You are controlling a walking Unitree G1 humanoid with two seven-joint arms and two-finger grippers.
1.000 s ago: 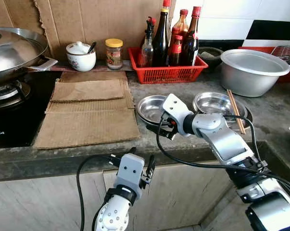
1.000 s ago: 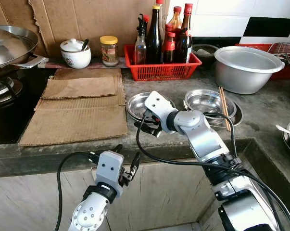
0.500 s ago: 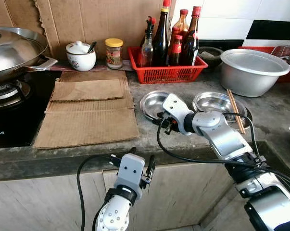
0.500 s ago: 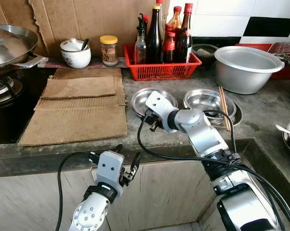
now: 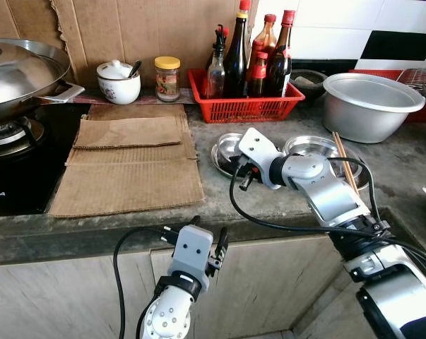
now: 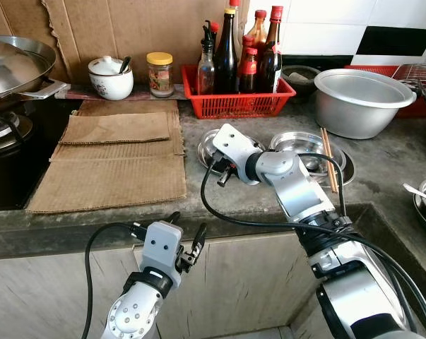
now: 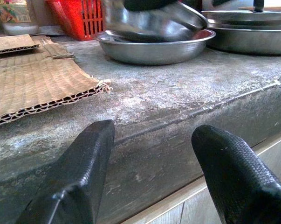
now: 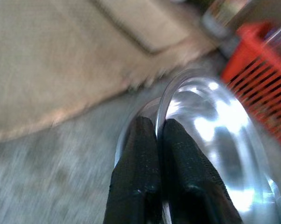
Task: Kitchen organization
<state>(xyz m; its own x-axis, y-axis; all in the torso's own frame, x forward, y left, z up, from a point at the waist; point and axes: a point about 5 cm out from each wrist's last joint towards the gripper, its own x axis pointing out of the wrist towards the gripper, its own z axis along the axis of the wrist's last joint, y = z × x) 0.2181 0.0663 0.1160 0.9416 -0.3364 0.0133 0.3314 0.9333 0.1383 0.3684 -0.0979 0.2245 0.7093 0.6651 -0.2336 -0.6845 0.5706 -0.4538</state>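
Near the centre of the head views, the right gripper (image 8: 158, 140) has its two black fingers (image 8: 139, 158) pressed together on the rim of a shiny steel bowl (image 8: 215, 126), pinching its thin edge between them. The bowl is round, shallow and mirror-bright, with white glints across its inside; it is tilted up off a second steel dish (image 7: 154, 46) that lies flat on the grey stone table (image 5: 290, 205), just in front of the red basket (image 5: 244, 106) of sauce bottles (image 5: 235, 56). To the right of it in the frame sit stacked steel plates (image 5: 318, 152) with a pair of chopsticks (image 5: 343, 159) laid across them, and behind those a large aluminium basin (image 5: 371, 102). Flattened cardboard sheets (image 5: 131, 159) cover the table at centre left, with a wok (image 5: 18, 74) on the stove at the upper left edge. A white sugar pot (image 5: 119, 81) and a yellow-lidded jar (image 5: 167, 78) stand along the back wall. The left gripper (image 7: 152, 163) hangs low at the bottom centre, below the table edge, its fingers spread apart and holding nothing.
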